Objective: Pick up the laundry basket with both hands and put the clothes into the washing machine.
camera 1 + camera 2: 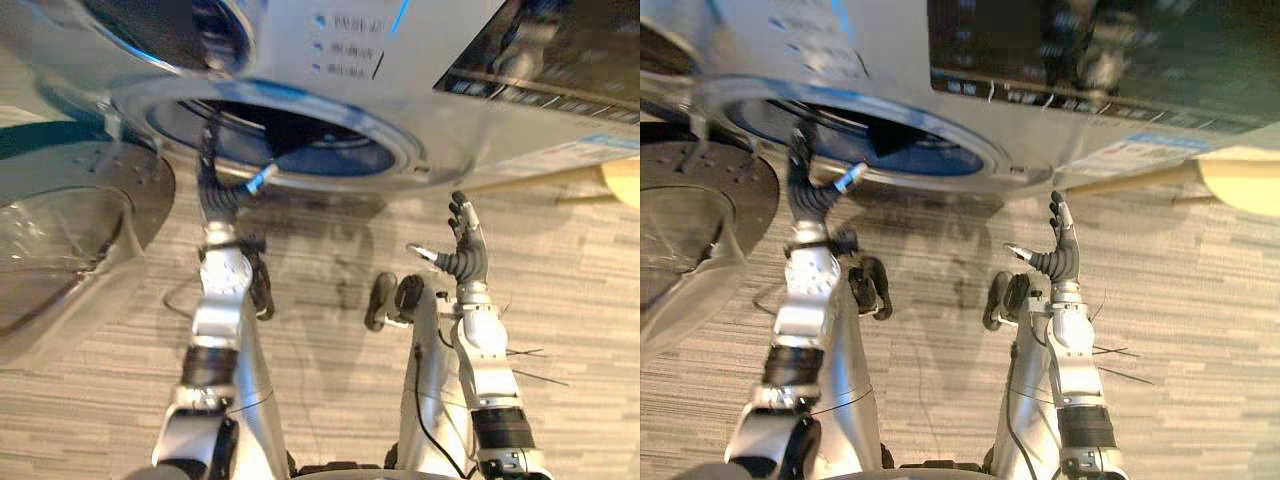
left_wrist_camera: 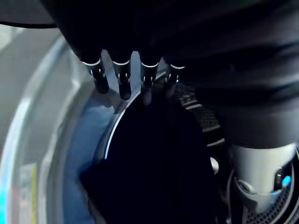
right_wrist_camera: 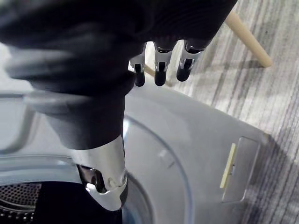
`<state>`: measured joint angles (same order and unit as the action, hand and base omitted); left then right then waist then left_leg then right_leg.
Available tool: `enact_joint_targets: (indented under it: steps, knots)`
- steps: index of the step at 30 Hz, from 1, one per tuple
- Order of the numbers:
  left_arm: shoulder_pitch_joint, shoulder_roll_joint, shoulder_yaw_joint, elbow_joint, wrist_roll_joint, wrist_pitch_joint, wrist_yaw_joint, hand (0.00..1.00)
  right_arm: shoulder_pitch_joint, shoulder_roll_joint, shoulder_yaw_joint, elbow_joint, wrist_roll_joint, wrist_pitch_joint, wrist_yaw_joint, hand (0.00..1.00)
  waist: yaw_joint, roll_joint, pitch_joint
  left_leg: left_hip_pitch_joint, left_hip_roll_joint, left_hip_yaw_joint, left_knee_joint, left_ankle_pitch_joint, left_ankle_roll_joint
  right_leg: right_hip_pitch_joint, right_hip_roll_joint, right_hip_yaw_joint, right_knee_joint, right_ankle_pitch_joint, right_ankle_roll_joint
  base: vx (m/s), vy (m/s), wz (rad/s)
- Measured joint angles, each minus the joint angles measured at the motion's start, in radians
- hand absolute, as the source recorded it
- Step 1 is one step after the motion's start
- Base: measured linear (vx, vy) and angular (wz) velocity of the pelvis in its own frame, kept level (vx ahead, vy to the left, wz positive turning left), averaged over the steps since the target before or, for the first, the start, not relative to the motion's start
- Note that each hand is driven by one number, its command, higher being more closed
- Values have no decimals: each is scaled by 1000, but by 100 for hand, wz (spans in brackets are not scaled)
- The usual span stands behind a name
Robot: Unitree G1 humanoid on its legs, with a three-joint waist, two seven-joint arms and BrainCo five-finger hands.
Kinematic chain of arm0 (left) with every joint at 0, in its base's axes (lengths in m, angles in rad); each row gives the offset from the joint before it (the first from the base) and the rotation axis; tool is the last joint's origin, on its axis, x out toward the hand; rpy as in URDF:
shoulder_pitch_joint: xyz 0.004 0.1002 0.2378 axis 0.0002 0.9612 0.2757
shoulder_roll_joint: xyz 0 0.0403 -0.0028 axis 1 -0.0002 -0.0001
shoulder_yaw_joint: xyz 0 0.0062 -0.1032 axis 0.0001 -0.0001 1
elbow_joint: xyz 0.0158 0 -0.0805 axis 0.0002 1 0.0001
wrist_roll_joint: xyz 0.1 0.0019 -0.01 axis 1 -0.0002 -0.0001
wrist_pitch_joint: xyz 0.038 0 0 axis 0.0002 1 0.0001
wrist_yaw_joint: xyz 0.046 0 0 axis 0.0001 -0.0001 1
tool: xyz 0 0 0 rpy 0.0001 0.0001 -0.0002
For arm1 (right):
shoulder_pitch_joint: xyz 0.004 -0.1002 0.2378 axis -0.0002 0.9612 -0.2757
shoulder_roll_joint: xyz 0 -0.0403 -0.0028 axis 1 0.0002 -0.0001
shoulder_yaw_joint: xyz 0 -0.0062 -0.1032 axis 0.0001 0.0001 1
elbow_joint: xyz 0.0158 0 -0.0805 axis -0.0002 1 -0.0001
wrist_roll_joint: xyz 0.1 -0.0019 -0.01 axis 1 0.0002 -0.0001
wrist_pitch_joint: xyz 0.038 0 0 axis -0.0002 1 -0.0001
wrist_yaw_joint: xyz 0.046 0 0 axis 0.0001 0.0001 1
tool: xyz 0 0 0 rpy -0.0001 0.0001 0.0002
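1. Washing machine (image 1: 420, 110), one: door (image 1: 70, 250) swung open at the left.
2. Left hand (image 1: 217, 195), one: fingers held straight at the drum mouth (image 1: 300, 140), nothing grasped.
3. Right hand (image 1: 467, 256), one: spread open, empty, raised near the machine front.

Grey striped plank floor (image 1: 580, 300) with a pale wooden leg (image 3: 247, 39).

grey striped floor (image 1: 580, 300); washing machine (image 1: 450, 130) stands on it, pale wooden leg (image 3: 247, 38) just beside.
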<state>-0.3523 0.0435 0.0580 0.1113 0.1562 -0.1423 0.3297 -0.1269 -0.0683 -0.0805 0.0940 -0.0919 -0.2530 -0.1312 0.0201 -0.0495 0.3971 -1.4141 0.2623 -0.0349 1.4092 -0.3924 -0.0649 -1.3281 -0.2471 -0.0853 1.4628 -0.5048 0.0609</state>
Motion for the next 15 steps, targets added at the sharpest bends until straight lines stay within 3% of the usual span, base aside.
enact_joint_targets:
  steps: [4,7,11,15]
  knots:
    - [127,-41,-47,38,-156,-40,-31,0,32,4,2,90,3,31,0,0,17,0,0,157,-5,7,-70,0,-10,160,-6,-19,-62,-6,2,35,-38,15]
    - [235,-40,-78,107,-240,-64,-90,0,108,6,8,156,3,45,-1,0,24,3,-6,363,-19,24,-226,11,-37,375,-21,-63,-204,-5,9,51,-52,34]
    - [404,-30,-88,229,-272,-63,-148,0,190,7,22,225,4,66,-1,0,25,22,-62,641,-20,75,-494,101,-41,667,-13,-139,-474,74,18,123,-39,24]
    - [450,-24,-101,351,-269,-61,-200,0,200,20,35,317,12,68,0,0,28,26,-95,820,-22,121,-676,171,-29,842,5,-162,-674,155,23,164,39,-1]
